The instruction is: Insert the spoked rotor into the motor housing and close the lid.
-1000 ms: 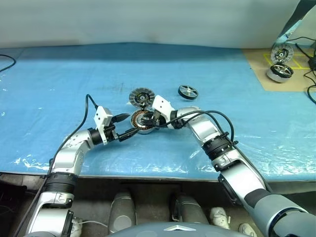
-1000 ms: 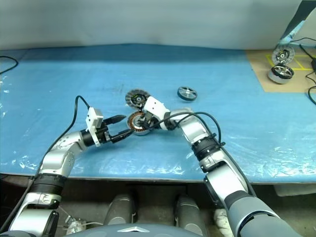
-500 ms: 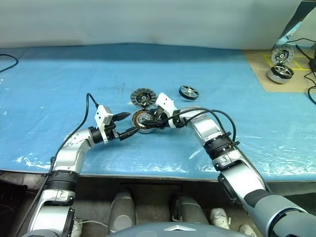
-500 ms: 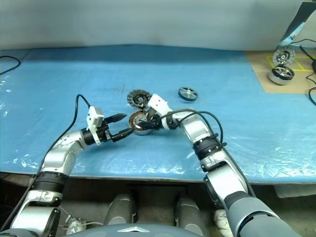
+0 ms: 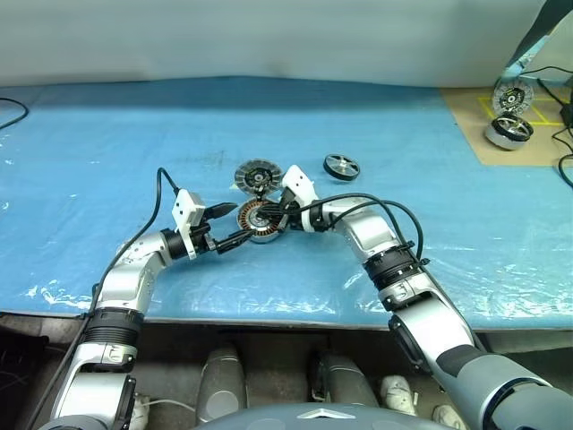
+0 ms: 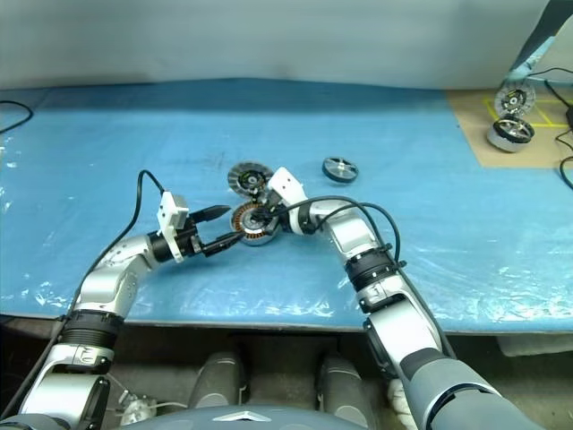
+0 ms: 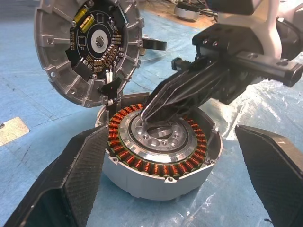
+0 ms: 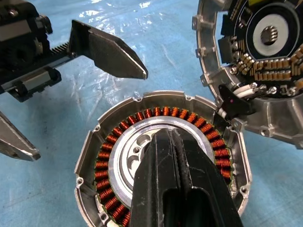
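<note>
The motor housing (image 5: pixel 259 220), a squat silver part with a ring of copper windings, sits on the blue sheet. Behind it the lid (image 5: pixel 257 175) leans tilted, its circuit side facing me. The spoked rotor (image 5: pixel 341 167) lies by itself further back to the right. My right gripper (image 5: pixel 271 217) is shut with nothing between its fingers, and its fingertips (image 8: pixel 165 138) rest in the housing's (image 8: pixel 108 158) silver centre. My left gripper (image 5: pixel 233 226) stands open just left of the housing (image 7: pixel 142 163), one finger on each side of it, apart from it.
A brown mat (image 5: pixel 466 112) at the back right carries two other motor parts (image 5: pixel 508 132), with cables (image 5: pixel 564 166) beside it. The table's front edge (image 5: pixel 286 318) runs close below both arms. The blue sheet (image 5: pixel 107 143) is wrinkled near the front.
My right gripper has closed from part open to shut and rolled a little, its tips staying over the housing's centre. The left arm has not moved.
</note>
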Action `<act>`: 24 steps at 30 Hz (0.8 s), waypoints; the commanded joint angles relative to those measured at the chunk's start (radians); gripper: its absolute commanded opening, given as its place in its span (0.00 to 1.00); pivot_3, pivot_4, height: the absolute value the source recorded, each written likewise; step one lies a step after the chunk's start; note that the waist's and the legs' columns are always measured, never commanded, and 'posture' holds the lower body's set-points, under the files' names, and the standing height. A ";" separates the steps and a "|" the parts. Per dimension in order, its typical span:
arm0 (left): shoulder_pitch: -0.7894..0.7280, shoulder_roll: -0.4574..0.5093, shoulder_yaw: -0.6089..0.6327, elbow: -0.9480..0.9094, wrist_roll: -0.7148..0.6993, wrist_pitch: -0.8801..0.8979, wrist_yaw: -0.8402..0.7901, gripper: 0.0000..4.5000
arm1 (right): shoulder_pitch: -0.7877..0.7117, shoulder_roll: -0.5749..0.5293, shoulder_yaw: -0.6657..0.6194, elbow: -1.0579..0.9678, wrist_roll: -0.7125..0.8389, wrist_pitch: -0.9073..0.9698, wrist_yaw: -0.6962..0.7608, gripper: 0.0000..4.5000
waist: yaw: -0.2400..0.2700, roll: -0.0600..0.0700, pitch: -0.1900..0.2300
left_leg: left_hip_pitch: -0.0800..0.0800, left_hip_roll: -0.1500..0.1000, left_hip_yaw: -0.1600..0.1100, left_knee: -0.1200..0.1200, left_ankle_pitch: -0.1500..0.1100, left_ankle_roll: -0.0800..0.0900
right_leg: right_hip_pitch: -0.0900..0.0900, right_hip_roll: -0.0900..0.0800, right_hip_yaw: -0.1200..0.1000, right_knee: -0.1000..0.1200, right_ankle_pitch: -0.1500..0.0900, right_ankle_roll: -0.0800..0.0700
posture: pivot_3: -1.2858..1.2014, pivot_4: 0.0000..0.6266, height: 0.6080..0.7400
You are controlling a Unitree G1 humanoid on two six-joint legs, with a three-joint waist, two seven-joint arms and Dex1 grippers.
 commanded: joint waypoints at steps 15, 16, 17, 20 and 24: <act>0.004 0.003 0.004 -0.032 -0.003 -0.004 0.002 1.00 | 0.047 -0.028 0.119 0.004 -0.089 -0.062 0.037 0.01 | -0.001 0.000 0.000 | 0.002 0.000 0.000 0.000 0.000 0.000 | 0.001 0.000 0.000 0.000 0.001 0.001 | 0.52 0.24 1.00; 0.005 0.004 0.003 -0.034 -0.002 -0.004 0.002 1.00 | 0.045 -0.025 0.120 0.016 -0.096 -0.068 0.028 0.01 | -0.001 0.000 0.000 | 0.002 0.000 0.000 0.000 0.000 0.000 | 0.002 0.000 0.000 0.000 0.000 0.001 | 0.52 0.24 1.00; 0.005 0.004 0.004 -0.034 -0.003 -0.003 0.003 1.00 | 0.041 -0.023 0.130 0.038 -0.117 -0.086 0.009 0.01 | -0.002 0.000 0.000 | 0.003 0.000 0.000 0.000 0.000 0.000 | 0.003 0.000 0.000 0.000 0.000 0.000 | 0.52 0.24 1.00; 0.004 0.004 0.004 -0.031 -0.002 -0.003 0.003 1.00 | 0.043 -0.031 0.179 0.084 -0.188 -0.146 -0.026 0.01 | -0.003 0.000 0.000 | 0.008 0.000 0.000 0.000 0.000 0.000 | 0.007 0.000 0.000 0.000 -0.001 -0.002 | 0.52 0.24 1.00; 0.005 0.003 0.003 -0.023 0.000 -0.008 0.001 1.00 | 0.054 -0.065 0.279 0.127 -0.322 -0.239 -0.068 0.01 | -0.003 0.003 -0.002 | 0.018 0.000 0.002 -0.002 0.000 -0.001 | 0.016 0.000 0.003 -0.004 -0.001 -0.002 | 0.52 0.24 1.00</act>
